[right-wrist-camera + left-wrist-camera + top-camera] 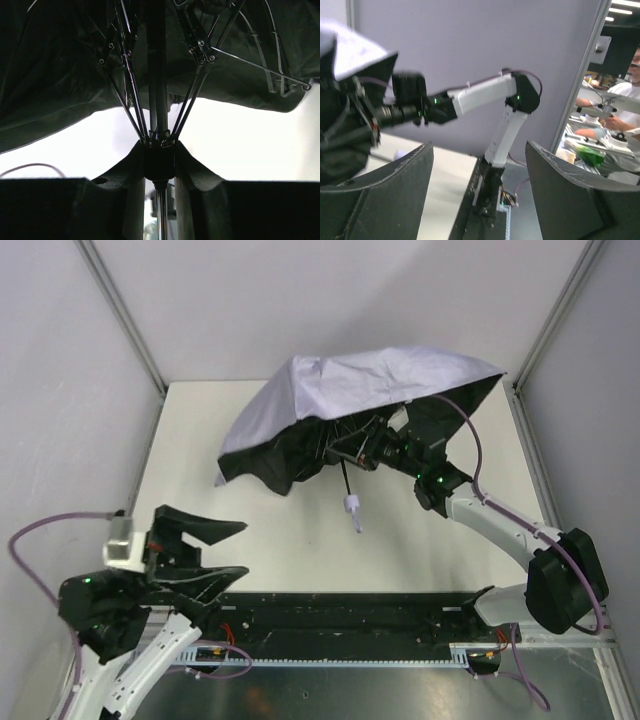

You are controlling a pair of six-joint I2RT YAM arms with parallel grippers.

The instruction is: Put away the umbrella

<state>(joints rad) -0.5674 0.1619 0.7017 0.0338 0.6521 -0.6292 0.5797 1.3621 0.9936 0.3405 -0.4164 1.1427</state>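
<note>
The umbrella [340, 390] stands open at the back of the table, pale lavender-grey on top, black underneath. Its thin black shaft runs down to a small pale handle [351, 506] with a loop strap. My right gripper [372, 452] reaches under the canopy and is shut on the black runner hub [159, 161] on the shaft, where the ribs meet. My left gripper [215, 550] is open and empty at the near left, apart from the umbrella. In the left wrist view its jaws stand wide apart, with part of the canopy [345, 55] at far left.
The table [250, 530] is white, with grey walls on three sides. A black rail [340, 615] with the arm bases runs along the near edge. Lavender cables [475, 445] trail from both arms.
</note>
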